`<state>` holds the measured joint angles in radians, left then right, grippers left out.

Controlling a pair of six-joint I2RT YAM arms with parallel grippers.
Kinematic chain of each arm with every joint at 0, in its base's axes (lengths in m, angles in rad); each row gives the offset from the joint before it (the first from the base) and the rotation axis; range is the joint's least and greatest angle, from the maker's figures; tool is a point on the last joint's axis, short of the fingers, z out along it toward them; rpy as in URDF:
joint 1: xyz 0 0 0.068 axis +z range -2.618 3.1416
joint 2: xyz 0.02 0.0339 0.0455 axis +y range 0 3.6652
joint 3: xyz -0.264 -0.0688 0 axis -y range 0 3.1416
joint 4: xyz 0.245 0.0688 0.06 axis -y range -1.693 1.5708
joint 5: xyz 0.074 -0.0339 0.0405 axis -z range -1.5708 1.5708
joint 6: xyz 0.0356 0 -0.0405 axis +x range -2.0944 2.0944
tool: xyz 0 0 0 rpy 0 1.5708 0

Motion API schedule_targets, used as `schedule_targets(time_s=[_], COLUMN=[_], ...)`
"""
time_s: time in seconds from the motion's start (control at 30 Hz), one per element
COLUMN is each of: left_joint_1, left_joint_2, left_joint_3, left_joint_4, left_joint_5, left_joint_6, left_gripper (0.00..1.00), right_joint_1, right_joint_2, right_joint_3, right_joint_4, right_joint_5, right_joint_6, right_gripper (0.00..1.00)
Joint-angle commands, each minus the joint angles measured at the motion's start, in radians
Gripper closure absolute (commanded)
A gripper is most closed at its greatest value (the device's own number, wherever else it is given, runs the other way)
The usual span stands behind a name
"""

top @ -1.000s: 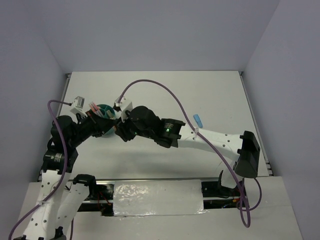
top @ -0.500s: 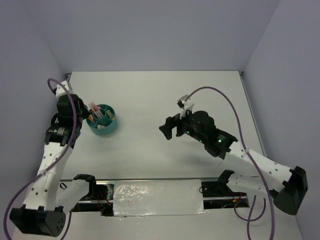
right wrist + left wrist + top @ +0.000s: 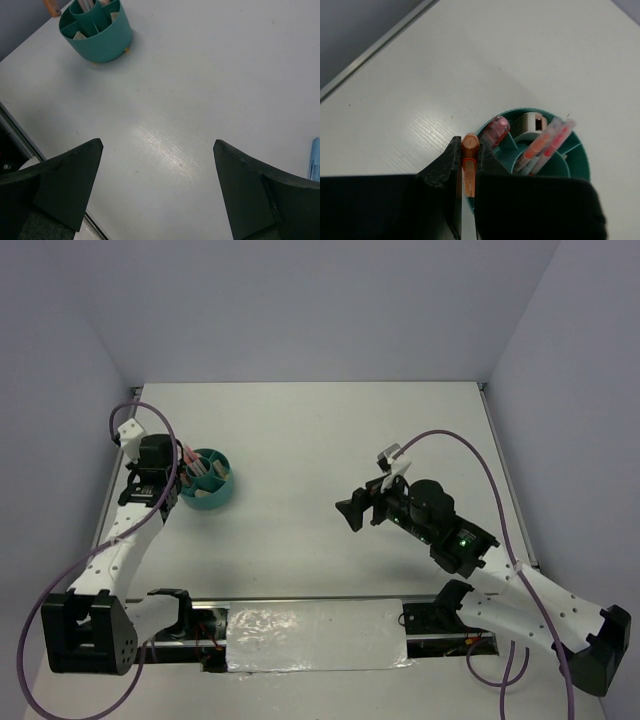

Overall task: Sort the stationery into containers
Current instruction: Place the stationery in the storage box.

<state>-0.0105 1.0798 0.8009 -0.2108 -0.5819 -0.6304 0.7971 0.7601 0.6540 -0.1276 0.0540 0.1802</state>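
A: Starting big. Bench point(image 3: 300, 430) is carrying little loose stock in the top view. What is changing?

B: Right arm point(image 3: 470, 550) is pulling away. A second ago it was crowding the teal organiser point(image 3: 216, 498) alongside the left arm point(image 3: 125, 540); now it is sitting toward 4 o'clock of the bench, well apart from the organiser.

A: Its end effector?

B: Right end effector point(image 3: 157, 144) is standing wide, nothing between the fingers. It was narrower a second ago, so I am reading that as a handover to the left arm just made.

A: And the left?

B: It is swinging round to the organiser's 9 o'clock side. Left end effector point(image 3: 468, 150) is clamping narrow on the orange pen point(image 3: 470, 145), tip poking out just beside the rim, outside it.

A: Organiser itself?

B: Sitting at 9 o'clock of the bench, several pink and orange pens point(image 3: 545, 145) standing in its compartments.

A: Anything left out?

B: Blue eraser point(image 3: 314, 160) is showing at the 3 o'clock edge of the right wrist view, lying on the bench.

A: Meaning?

B: Sorting is nearing its end, I judge: orange pen going in next, and the free right arm is looking placed for the eraser.
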Motion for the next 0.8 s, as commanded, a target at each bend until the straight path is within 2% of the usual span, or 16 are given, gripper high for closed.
schedule_targets(time_s=[0.0,0.1,0.17,0.23,0.27,0.4,0.43,0.5,0.53,0.57,0.63,0.73,0.77], left_joint_1=[0.007,0.007,0.007,0.007,0.007,0.007,0.007,0.007,0.007,0.007,0.007,0.007,0.007], left_joint_2=[0.020,0.043,0.057,0.063,0.069,0.077,0.065,0.042,0.011,-0.006,-0.046,-0.099,-0.119], left_joint_3=[-0.034,-0.051,-0.069,-0.088,-0.098,-0.098,-0.094,-0.086,-0.074,-0.063,-0.017,0.073,0.093], left_joint_4=[0.140,0.174,0.201,0.237,0.243,0.231,0.214,0.174,0.131,0.104,0.041,-0.158,-0.177], left_joint_5=[-0.009,0.002,0.016,0.027,0.031,0.030,0.025,0.021,0.013,0.010,0.011,0.043,0.077], left_joint_6=[-0.049,-0.055,-0.058,-0.060,-0.069,-0.077,-0.084,-0.097,-0.109,-0.112,-0.112,-0.101,-0.083], left_gripper=[0.93,0.86,0.76,0.87,0.85,0.65,0.48,0.29,0.09,0.02,0.01,0.01,0.01], right_joint_1=[-0.012,-0.013,-0.012,-0.012,-0.013,-0.013,-0.015,-0.019,-0.030,-0.041,-0.068,-0.194,-0.294], right_joint_2=[-0.039,-0.051,-0.061,-0.061,-0.056,-0.038,-0.032,-0.001,0.016,0.056,0.108,0.307,0.358], right_joint_3=[0.006,0.007,-0.002,-0.004,0.001,0.001,0.002,0.013,0.019,0.027,0.058,0.128,0.172], right_joint_4=[0.025,0.020,0.026,0.032,0.028,0.029,0.029,0.023,0.020,0.008,-0.009,-0.088,-0.148], right_joint_5=[0.010,0.012,0.004,0.003,0.004,0.004,0.006,0.021,0.027,0.036,0.037,0.029,0.027], right_joint_6=[-0.022,-0.021,-0.022,-0.024,-0.024,-0.024,-0.021,-0.018,-0.015,-0.010,0.004,0.051,0.067], right_gripper=[0.00,0.00,0.00,0.00,0.00,0.00,0.00,0.00,0.00,0.00,0.00,0.00,0.00])
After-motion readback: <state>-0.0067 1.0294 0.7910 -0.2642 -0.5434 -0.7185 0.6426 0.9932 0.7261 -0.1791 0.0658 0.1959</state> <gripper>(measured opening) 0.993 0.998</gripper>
